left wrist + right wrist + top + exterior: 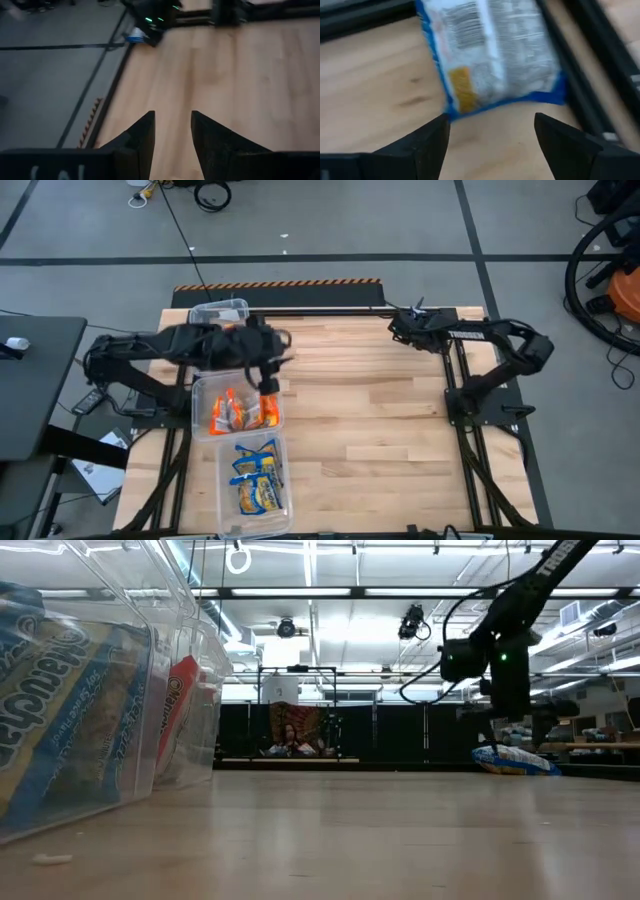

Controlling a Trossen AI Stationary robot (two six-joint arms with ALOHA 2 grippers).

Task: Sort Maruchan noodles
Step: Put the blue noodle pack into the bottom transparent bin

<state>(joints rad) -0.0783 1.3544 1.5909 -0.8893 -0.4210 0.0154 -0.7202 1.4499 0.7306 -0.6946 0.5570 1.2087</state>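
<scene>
The right tool (490, 137), fingers spread and empty, hangs just short of a blue-edged noodle packet (492, 52) lying flat on the desk (380, 85), its long side roughly along the reach; the left tool (172, 135), part-open and empty, is far off.

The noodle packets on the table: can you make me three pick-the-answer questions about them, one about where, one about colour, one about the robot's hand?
1. Where is the blue noodle packet that is outside the bins?
A. At the far edge of the table, under the right hand
B. On the floor
C. In the left hand

2. What colour are the packets in the middle bin?
A. Green
B. Orange
C. Purple

3. How is the right hand?
A. Shut on a packet
B. Out of sight
C. Open, holding nothing

Answers: 1 A, the right wrist view shows it lying on the wood just ahead of that hand. 2 B, the high view shows orange wrappers there. 3 C, its fingers stand apart with bare wood between them.
</scene>
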